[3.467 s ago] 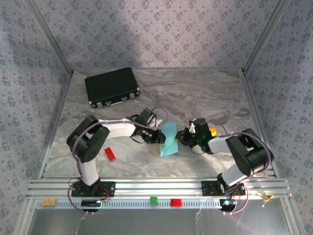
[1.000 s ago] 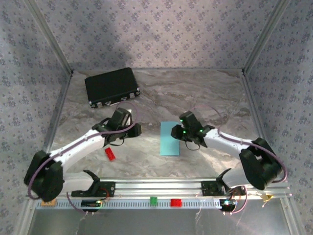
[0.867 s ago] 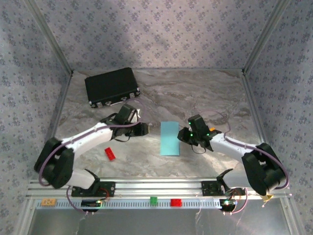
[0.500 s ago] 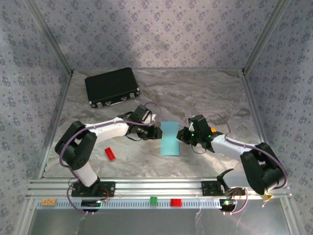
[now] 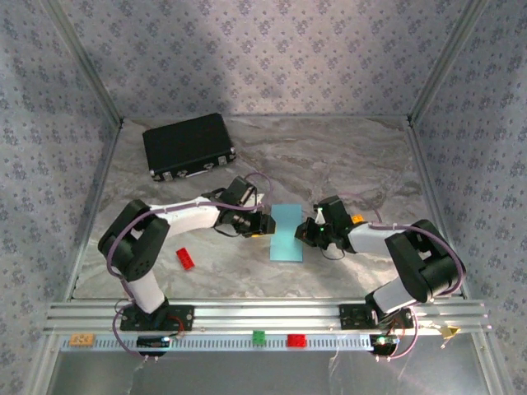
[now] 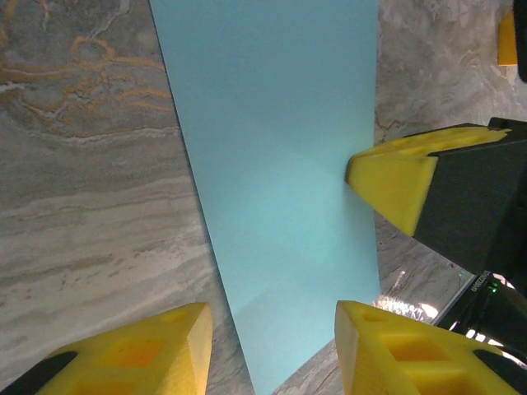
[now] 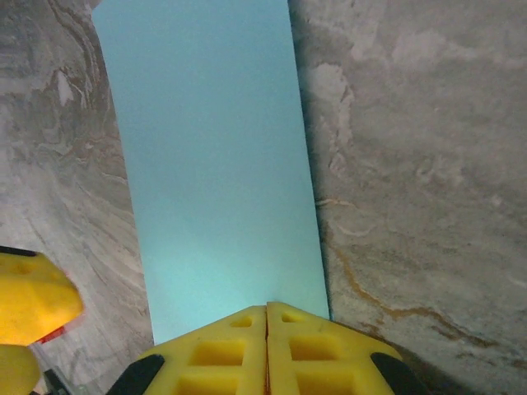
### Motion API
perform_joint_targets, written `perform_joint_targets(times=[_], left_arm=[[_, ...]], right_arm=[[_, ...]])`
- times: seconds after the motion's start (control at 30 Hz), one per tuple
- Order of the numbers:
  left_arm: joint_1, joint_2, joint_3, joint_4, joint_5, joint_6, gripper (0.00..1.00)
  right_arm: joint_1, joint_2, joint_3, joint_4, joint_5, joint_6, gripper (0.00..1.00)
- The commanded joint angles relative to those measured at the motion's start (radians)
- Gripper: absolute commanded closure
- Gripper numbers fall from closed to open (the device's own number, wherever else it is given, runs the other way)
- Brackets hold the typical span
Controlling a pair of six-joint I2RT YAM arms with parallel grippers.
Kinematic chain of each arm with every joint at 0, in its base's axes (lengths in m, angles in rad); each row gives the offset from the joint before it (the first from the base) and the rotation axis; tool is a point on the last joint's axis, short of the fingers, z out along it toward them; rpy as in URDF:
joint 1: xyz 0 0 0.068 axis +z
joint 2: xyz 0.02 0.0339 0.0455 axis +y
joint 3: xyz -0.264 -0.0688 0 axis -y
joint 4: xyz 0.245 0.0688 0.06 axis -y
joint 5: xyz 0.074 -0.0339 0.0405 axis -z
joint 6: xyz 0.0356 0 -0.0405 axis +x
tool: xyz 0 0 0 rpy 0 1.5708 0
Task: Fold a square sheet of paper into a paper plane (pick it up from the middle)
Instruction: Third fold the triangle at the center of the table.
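Note:
The light-blue sheet of paper (image 5: 286,232) lies flat on the marble table as a narrow upright rectangle, folded in half. My left gripper (image 5: 263,224) is at its left edge, open, with its yellow fingers (image 6: 140,354) straddling the near corner of the paper (image 6: 272,156). My right gripper (image 5: 310,233) is at the paper's right edge, shut, its joined tips (image 7: 266,309) resting over the edge of the paper (image 7: 210,164). No dart-shaped paper plane is in view.
A black case (image 5: 188,146) lies at the back left. A small red brick (image 5: 185,258) sits left of the paper, under the left arm. An orange piece (image 5: 357,220) lies beside the right arm. Green (image 5: 258,336) and red (image 5: 296,340) bricks rest on the front rail.
The paper, earlier held up partly folded between both grippers, now lies flat. The left gripper has swung right to the paper's left edge; the right gripper has closed in on its right edge.

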Motion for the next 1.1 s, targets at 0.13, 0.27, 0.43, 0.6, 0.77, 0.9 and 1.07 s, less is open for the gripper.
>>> perform_joint_targets(times=[0.13, 0.27, 0.43, 0.6, 0.77, 0.9, 1.07], left_arm=[[0.016, 0.052, 0.034, 0.042, 0.06, -0.022, 0.58], [0.017, 0.075, 0.04, 0.049, 0.068, -0.031, 0.6], [0.018, 0.098, 0.04, 0.054, 0.074, -0.042, 0.64], [0.018, 0.117, 0.04, 0.056, 0.077, -0.05, 0.65], [0.017, 0.136, 0.043, 0.059, 0.092, -0.053, 0.71], [0.016, 0.146, 0.044, 0.066, 0.103, -0.059, 0.73], [0.016, 0.154, 0.041, 0.084, 0.116, -0.058, 0.78]], right_arm=[[-0.018, 0.011, -0.059, 0.017, -0.007, 0.024, 0.92], [-0.018, 0.005, -0.055, 0.009, -0.001, 0.026, 0.92], [-0.018, 0.003, -0.063, 0.007, 0.005, 0.027, 0.92], [-0.019, 0.003, -0.064, 0.003, 0.014, 0.029, 0.92], [-0.019, 0.004, -0.061, -0.008, 0.023, 0.029, 0.92], [-0.02, 0.005, -0.062, -0.006, 0.025, 0.03, 0.92], [-0.021, 0.005, -0.061, -0.007, 0.025, 0.026, 0.92]])
